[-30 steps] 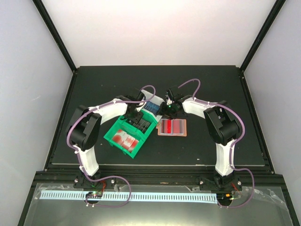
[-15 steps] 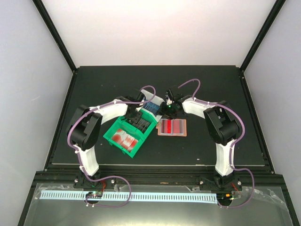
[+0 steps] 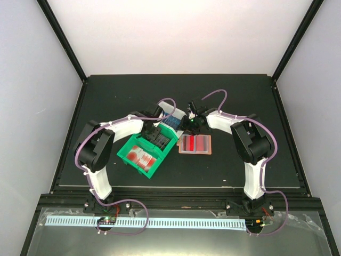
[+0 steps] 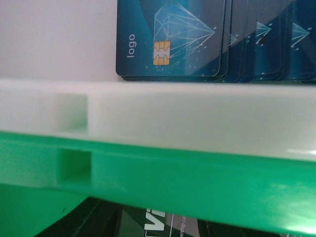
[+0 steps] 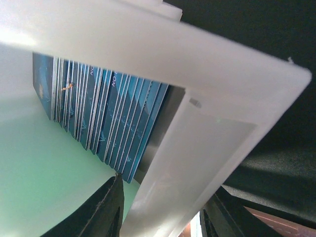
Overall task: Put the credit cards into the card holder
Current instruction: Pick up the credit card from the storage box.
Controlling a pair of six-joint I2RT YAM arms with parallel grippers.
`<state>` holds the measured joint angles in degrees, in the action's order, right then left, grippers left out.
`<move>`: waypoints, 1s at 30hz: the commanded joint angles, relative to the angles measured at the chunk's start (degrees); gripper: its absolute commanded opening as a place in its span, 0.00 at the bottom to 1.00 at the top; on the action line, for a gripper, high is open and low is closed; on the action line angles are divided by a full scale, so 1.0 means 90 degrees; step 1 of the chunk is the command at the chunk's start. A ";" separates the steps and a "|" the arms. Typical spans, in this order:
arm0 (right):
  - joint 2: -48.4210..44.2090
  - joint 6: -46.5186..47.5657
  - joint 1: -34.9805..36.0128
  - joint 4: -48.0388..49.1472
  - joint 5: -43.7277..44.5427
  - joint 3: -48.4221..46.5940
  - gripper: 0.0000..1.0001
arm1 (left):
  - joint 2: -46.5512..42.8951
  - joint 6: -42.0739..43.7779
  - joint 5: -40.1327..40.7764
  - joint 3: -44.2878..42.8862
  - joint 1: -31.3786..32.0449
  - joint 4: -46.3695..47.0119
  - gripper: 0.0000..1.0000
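I am straddling the wall of the white bin with my right gripper, one finger inside and one outside, seemingly pinching it. The credit cards are leaning in a blue row inside that bin, just inward of my inner finger. Their short edges are running along the wall that faces my left gripper. That gripper is hanging just outside the white bin, over the green bin. Its jaws are partly open. The card holder is lying open just beside the white bin, on my right arm's side, so my right jaws are sitting nearer both.
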<state>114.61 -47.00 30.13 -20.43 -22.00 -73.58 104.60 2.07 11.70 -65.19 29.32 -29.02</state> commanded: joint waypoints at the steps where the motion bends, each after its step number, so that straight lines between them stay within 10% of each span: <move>1: 0.0153 0.0593 -0.0033 -0.0480 0.0335 0.0178 0.41 | -0.0075 0.0094 0.0089 0.0164 -0.0140 -0.0218 0.38; 30: 0.0201 0.0638 -0.0040 -0.0484 0.0306 0.0196 0.41 | -0.0170 0.0051 -0.0343 0.0082 -0.0092 -0.0186 0.52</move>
<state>114.61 -45.84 29.87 -20.53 -22.02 -73.52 102.08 0.64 6.28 -64.49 28.91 -31.62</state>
